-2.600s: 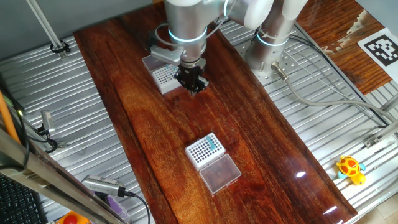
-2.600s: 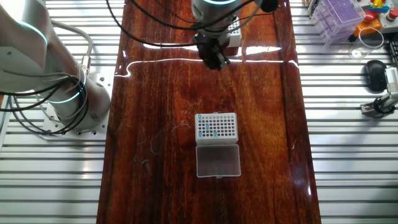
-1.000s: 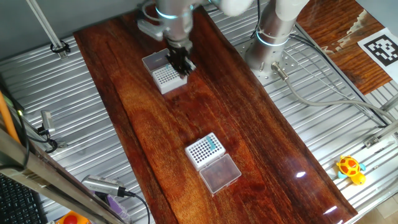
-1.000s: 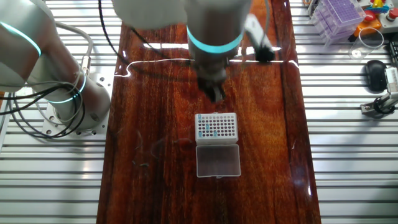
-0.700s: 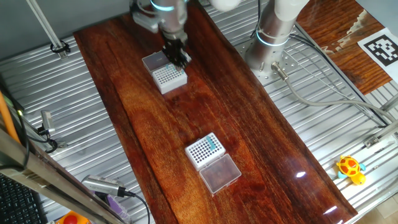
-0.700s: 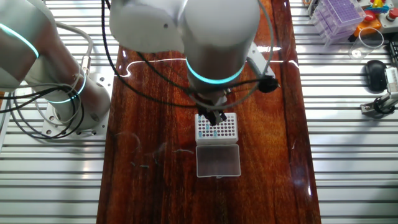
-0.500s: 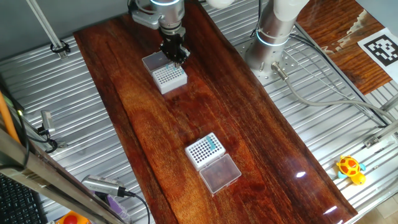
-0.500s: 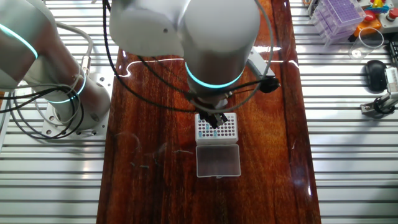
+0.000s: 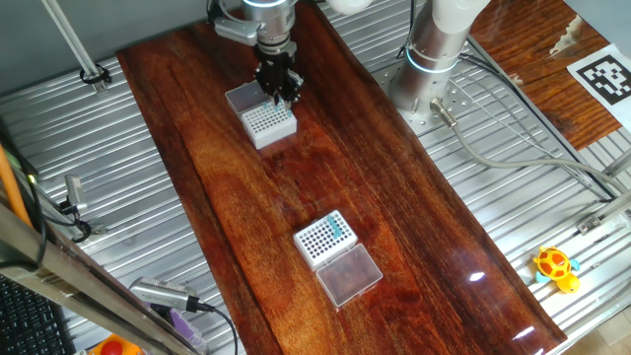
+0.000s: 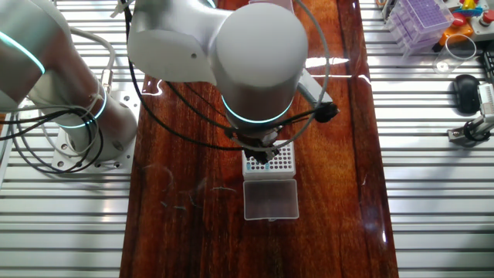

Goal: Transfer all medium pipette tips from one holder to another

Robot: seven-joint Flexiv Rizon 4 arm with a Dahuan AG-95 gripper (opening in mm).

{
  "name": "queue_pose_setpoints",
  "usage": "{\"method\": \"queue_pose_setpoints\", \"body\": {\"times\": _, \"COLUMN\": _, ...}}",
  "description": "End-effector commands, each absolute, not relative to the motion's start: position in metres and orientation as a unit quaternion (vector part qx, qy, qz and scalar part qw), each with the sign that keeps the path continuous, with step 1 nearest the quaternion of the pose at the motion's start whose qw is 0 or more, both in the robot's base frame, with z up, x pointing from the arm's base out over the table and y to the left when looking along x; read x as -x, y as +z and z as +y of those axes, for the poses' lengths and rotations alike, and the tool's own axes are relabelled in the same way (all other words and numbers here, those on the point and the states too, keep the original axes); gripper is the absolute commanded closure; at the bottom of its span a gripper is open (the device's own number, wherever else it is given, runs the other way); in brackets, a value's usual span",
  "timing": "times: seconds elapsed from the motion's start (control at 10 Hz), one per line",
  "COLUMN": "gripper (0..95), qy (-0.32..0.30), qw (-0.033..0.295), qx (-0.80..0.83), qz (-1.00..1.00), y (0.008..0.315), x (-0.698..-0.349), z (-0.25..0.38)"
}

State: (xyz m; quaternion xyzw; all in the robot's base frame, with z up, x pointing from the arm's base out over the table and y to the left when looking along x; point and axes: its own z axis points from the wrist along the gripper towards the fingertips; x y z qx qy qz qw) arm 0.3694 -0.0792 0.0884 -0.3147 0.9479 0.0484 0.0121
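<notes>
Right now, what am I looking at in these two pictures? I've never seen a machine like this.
It is a single robot arm ending in a two-finger gripper. Two fixed cameras photograph it from different sides of a wooden table. Two small white racks stand on the table. The nearer rack has teal pipette tips in some of its holes and a clear lid next to it. In one view the gripper hangs at the far rack. In the other view the arm blocks much of the scene. I cannot tell whether the gripper holds anything.

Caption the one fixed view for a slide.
Gripper seen over the far rack; medium pipette tips occupy a corner of the near rack.
</notes>
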Motion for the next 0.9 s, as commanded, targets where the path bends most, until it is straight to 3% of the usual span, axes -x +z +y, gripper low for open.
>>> {"method": "queue_pose_setpoints", "body": {"times": 0.1, "gripper": 57.0, "qy": 0.044, "qw": 0.006, "qx": 0.291, "qz": 0.956, "y": 0.087, "x": -0.367, "z": -0.078}}
{"method": "queue_pose_setpoints", "body": {"times": 0.5, "gripper": 57.0, "qy": 0.040, "qw": 0.005, "qx": 0.276, "qz": 0.960, "y": 0.090, "x": -0.361, "z": -0.065}}
{"method": "queue_pose_setpoints", "body": {"times": 0.6, "gripper": 76.0, "qy": 0.040, "qw": 0.006, "qx": 0.275, "qz": 0.961, "y": 0.088, "x": -0.359, "z": -0.064}}
{"method": "queue_pose_setpoints", "body": {"times": 0.9, "gripper": 76.0, "qy": 0.037, "qw": 0.009, "qx": 0.271, "qz": 0.962, "y": 0.083, "x": -0.353, "z": -0.061}}
